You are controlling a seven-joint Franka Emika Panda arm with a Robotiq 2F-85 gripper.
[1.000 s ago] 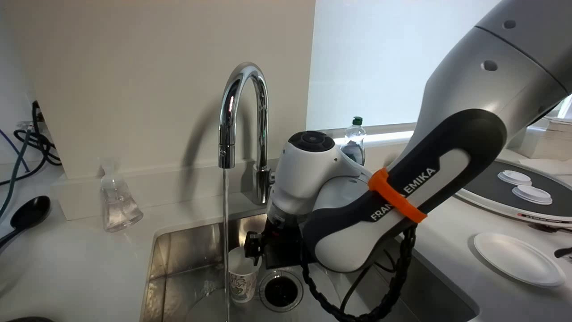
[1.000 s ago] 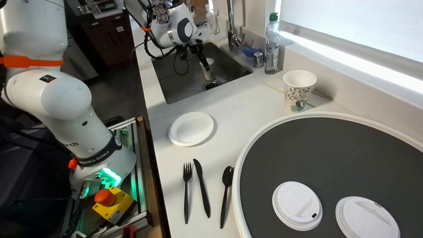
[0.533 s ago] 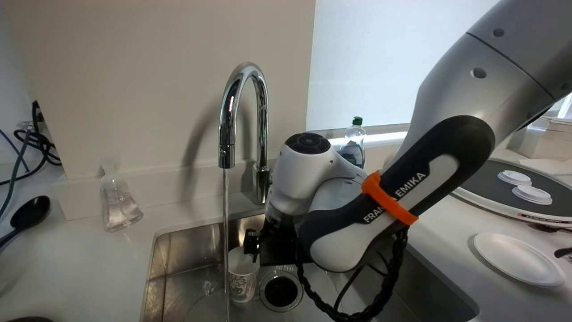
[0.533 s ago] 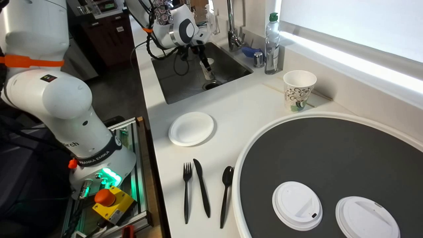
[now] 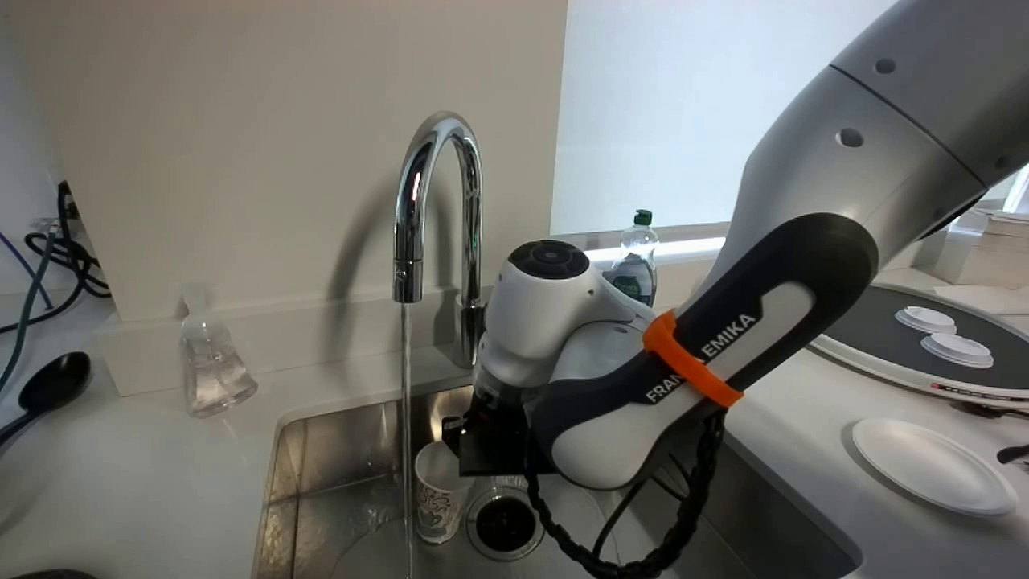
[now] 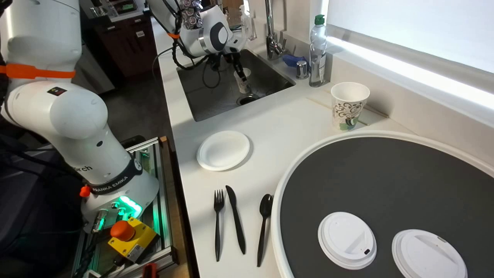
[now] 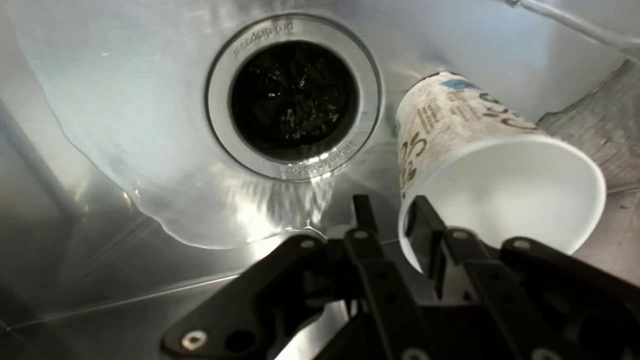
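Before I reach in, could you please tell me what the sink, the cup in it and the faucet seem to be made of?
Sink: apparently satin stainless steel, judging by its soft, blurred reflections.
Cup: probably paper, by its matte printed outside and smooth white inside; any coating is unclear.
Faucet: shiny, likely chromed metal, from its sharp, mirrored highlights.

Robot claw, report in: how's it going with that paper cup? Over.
Gripper partly open. Paper cup in the sink, rim seemingly between the fingers, not clamped. Running water falling beside it.

The wrist view looks closely down into the sink (image 7: 110, 235), seen farther off in both exterior views.
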